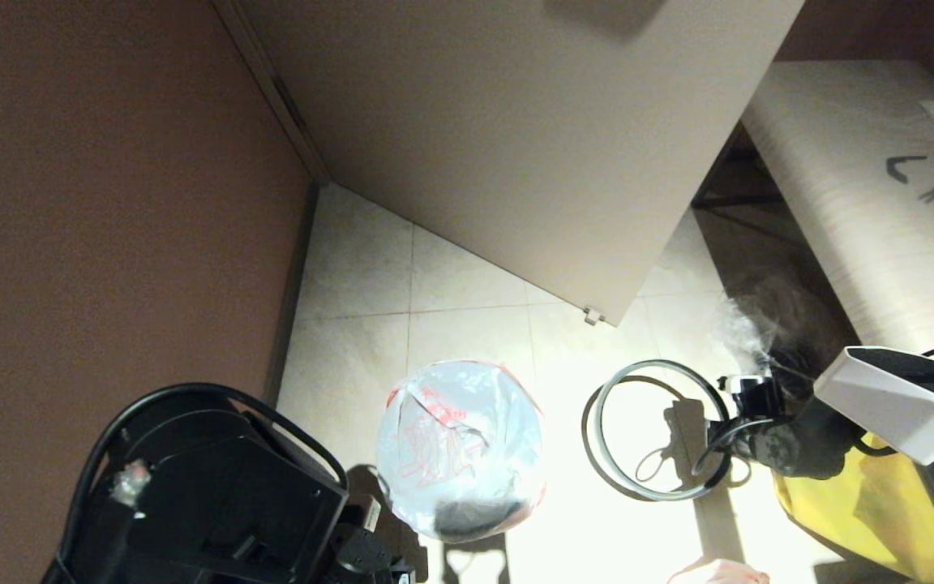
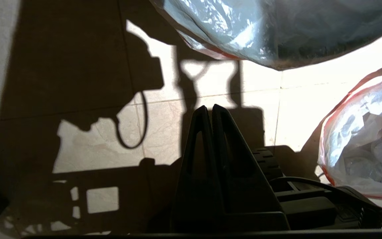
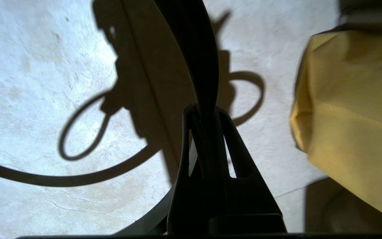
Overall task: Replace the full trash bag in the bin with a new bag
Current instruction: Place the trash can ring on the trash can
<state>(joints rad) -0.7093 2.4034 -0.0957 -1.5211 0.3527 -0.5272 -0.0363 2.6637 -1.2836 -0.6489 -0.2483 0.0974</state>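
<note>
A small round light grey-blue bin (image 1: 467,519) lined with a thin translucent white bag with red print (image 1: 455,442) stands on the tiled floor (image 1: 467,300). To the bin's right, the right end effector (image 3: 205,114) is clamped on a thin grey rim ring (image 1: 637,373). The left end effector (image 2: 210,109) is closed and empty, near the bin. A lumpy translucent bag with pink-red trim (image 2: 366,139) lies close to the bin.
</note>
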